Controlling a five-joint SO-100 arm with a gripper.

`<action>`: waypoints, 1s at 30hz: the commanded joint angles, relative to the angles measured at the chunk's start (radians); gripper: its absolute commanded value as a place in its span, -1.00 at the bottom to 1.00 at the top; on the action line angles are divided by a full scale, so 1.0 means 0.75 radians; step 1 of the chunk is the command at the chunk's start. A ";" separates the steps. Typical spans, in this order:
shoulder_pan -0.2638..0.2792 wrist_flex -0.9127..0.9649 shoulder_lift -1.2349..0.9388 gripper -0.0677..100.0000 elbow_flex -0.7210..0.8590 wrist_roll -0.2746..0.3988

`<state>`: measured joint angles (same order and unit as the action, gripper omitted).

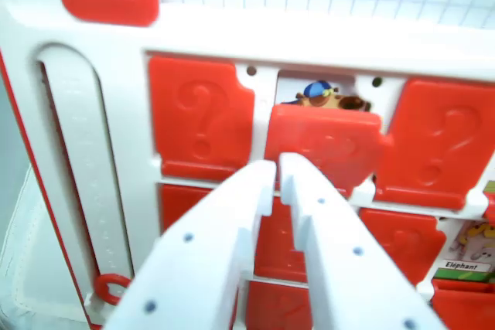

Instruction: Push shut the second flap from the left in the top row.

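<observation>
Wrist view, board: a white plastic game board [325, 40] fills the picture, standing upright, with red question-mark flaps set in rows.
Wrist view, target: the second flap [323, 143] in the top row is the odd one out, tipped part-way and not flush; above its top edge a cartoon picture [325, 96] peeks out of the open window.
Wrist view, neighbours: the closed flap on the wrist view's left [199, 117] and the closed flap on the wrist view's right [439, 143] lie flat against the board.
Wrist view, lower rows: more red flaps sit below, and at the far right an open window shows an elephant card [472, 251].
Wrist view, extras: a long white slider track [81, 160] with a red ring [112, 287] runs down the left side.
Wrist view, tool: the white tool [276, 179] is nearly closed, only a thin slit between its tips, gripping nothing; the tips point at the lower edge of the half-shut flap, and contact cannot be confirmed.
Step in hand: by my read we are right at the push, tool lined up on the target and the flap not yet home.
Next move: press straight into the board, keeping the tips on the flap's face, until its top edge covers the cartoon picture and sits level with its neighbours; drifting sideways risks nudging the flap on the right.
</observation>
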<state>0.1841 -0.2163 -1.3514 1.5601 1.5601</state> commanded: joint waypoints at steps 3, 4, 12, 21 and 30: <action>-0.035 0.004 0.020 -1.00 -0.241 0.029; -0.039 0.002 0.029 -1.00 -0.250 0.031; -0.055 -0.012 0.037 -1.00 -0.282 0.029; -0.067 -0.057 -0.018 -1.00 -0.278 0.027; -0.074 -0.237 -0.276 -1.00 -0.164 0.010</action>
<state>0.1227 -0.3590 -1.3453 1.4711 1.5769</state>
